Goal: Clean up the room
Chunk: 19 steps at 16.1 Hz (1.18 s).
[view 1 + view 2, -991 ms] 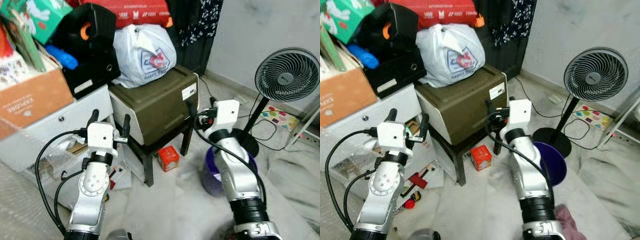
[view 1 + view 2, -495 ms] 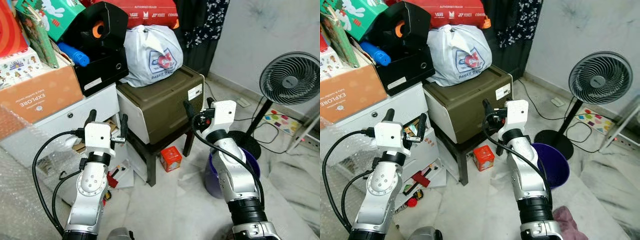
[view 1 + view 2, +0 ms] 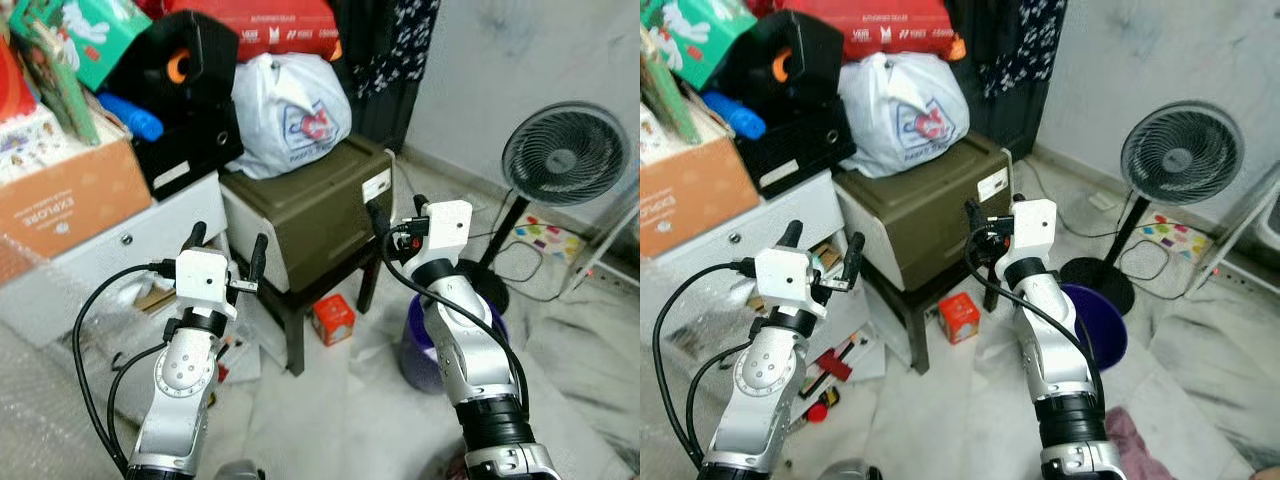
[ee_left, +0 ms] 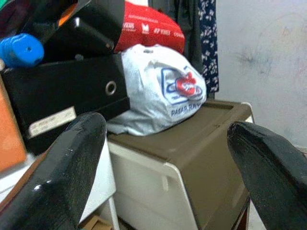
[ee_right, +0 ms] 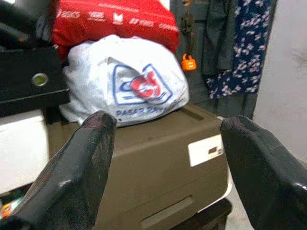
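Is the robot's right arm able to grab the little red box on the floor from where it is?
Probably yes. The red box lies in the open beside the stool leg, below the open right gripper, with nothing over it; the arm would need to reach down.

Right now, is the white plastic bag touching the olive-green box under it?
Touching. The right wrist view shows the white plastic bag resting on the lid of the olive-green box, with no gap between them.

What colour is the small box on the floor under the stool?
Red-orange box; the right eye view shows it best.

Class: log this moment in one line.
left gripper open, raised | right gripper open, facing box | bag on box
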Available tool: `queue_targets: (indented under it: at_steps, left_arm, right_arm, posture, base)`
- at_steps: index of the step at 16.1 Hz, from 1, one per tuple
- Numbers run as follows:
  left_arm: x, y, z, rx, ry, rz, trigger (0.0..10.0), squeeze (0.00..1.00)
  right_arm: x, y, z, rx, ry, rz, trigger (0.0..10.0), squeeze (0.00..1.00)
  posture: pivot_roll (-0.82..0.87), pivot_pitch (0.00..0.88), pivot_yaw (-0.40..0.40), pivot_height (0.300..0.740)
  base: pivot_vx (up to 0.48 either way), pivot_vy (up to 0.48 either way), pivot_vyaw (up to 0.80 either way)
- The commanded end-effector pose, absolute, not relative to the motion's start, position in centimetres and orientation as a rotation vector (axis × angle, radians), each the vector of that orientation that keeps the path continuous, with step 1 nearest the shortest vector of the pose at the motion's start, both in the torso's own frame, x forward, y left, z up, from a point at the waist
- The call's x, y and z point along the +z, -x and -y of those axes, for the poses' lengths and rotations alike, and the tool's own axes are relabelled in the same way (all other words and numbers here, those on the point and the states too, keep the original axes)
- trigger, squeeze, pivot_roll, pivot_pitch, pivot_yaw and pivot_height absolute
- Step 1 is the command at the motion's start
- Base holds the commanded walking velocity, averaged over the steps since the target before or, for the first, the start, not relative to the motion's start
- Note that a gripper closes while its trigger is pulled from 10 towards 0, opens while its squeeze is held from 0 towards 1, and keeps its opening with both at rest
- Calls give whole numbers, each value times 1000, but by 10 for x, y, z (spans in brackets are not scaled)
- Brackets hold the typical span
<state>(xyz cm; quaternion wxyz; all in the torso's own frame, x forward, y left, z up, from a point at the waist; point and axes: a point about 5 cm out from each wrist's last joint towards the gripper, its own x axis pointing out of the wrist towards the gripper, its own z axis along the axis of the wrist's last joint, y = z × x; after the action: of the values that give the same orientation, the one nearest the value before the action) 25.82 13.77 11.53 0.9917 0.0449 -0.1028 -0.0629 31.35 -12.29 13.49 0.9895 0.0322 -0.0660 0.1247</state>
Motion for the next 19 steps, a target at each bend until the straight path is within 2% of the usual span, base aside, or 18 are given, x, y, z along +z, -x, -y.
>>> queue_targets:
  at_steps: [1,16,19]
  left_arm:
    - [119,-258,-137,-145,-93,223,10000,0]
    - [119,-259,-136,-164,-89,225,10000,0]
    - [119,-259,-136,-167,-88,223,10000,0]
  right_arm:
    - [135,-315,125,241,-61,130,10000,0]
    - [134,-316,123,245,-59,128,10000,0]
    - [134,-316,123,248,-56,129,10000,0]
  posture:
    - [-21,2,-13,740]
    - [-20,0,-12,740]
    - [-20,0,-12,740]
  base:
    - [360,0,0]
    - [365,0,0]
    - [0,0,0]
